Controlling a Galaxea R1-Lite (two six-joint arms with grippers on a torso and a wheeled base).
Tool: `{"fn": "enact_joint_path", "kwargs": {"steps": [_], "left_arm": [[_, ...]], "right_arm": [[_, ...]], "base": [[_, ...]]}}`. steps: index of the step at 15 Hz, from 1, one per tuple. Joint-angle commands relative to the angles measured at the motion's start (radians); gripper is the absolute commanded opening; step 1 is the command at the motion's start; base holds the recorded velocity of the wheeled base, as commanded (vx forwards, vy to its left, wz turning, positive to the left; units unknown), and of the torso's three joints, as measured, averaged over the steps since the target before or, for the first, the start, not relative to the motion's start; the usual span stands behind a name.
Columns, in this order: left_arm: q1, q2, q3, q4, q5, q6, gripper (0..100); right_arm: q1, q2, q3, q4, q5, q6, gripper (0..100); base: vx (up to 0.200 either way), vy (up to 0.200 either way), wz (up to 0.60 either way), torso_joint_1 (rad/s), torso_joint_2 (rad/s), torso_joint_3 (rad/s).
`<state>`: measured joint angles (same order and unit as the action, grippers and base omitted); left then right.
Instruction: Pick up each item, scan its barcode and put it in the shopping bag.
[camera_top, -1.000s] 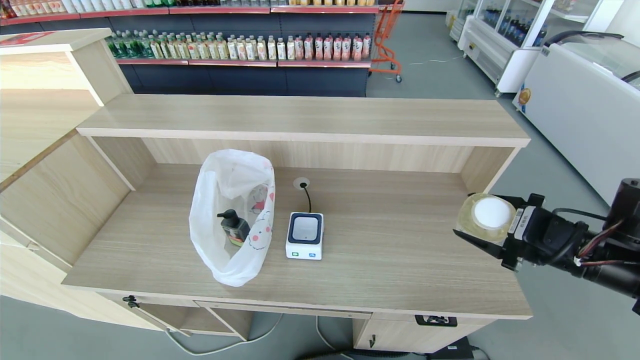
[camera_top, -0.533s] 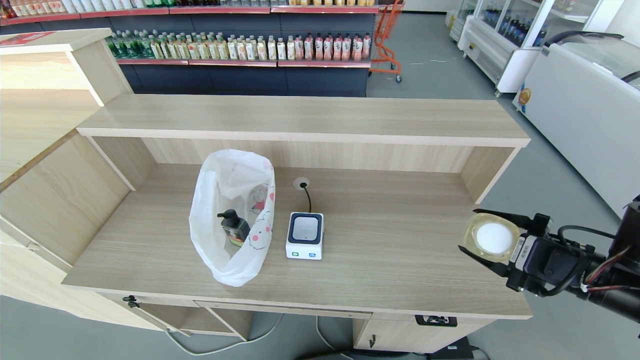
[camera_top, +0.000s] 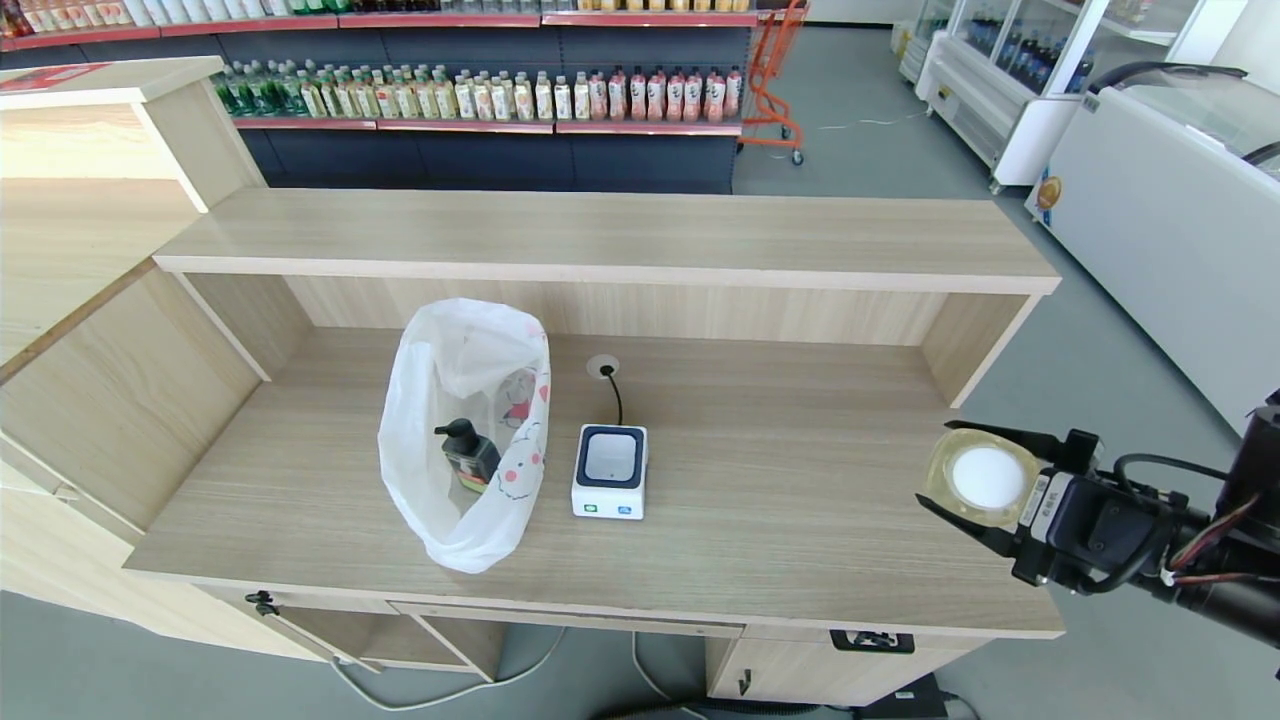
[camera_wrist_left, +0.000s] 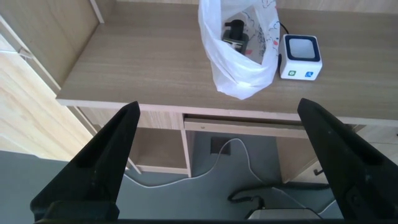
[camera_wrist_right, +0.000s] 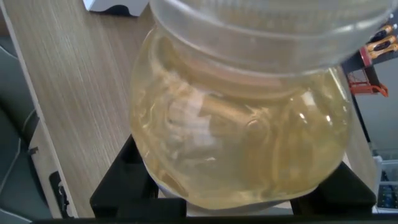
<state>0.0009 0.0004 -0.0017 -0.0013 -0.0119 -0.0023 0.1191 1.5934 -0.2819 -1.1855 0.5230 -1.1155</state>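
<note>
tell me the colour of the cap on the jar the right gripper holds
The cap is white, on a yellow jar; head view shows it best.

a pale wooden counter (camera_top: 800, 500) carries a white shopping bag (camera_top: 470, 350), open on its left half, with a dark pump bottle (camera_top: 470, 455) inside. just right of the bag sits a white scanner (camera_top: 610, 470), its black cable (camera_top: 615, 390) running toward the far side. at the counter's right end, the right gripper (camera_top: 945, 465) holds a clear yellowish jar (camera_top: 985, 475) with a white lid, jaws clamped on its sides.
</note>
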Motion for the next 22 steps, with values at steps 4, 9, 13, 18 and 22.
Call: {"fn": "enact_joint_path", "kwargs": {"steps": [4,9,13,18,22], "left_arm": [[0.001,0.000,0.000,0.000,0.000,0.002,100],[0.001,0.000,0.000,0.000,-0.002,0.004,100],[0.001,0.000,0.000,0.000,-0.002,0.002,100],[0.001,0.000,0.000,0.000,-0.002,0.004,100],[0.001,0.000,0.000,0.000,-0.002,0.004,100]], "right_arm": [[0.005,0.020,-0.016,0.000,0.002,0.066,0],[0.002,0.080,-0.086,0.000,0.006,0.117,0],[0.002,0.112,-0.099,-0.002,0.006,0.134,0],[0.007,0.131,-0.097,-0.002,0.008,0.168,0],[0.008,0.177,-0.099,-0.039,0.037,0.215,0]], "base": [[0.000,0.200,0.00,-0.001,0.00,0.004],[0.000,0.200,0.00,0.003,0.00,0.001],[0.000,0.100,0.00,0.000,0.00,0.002],[0.120,0.000,0.00,0.003,0.00,0.002],[0.200,0.000,0.00,-0.006,0.00,0.007]]}}
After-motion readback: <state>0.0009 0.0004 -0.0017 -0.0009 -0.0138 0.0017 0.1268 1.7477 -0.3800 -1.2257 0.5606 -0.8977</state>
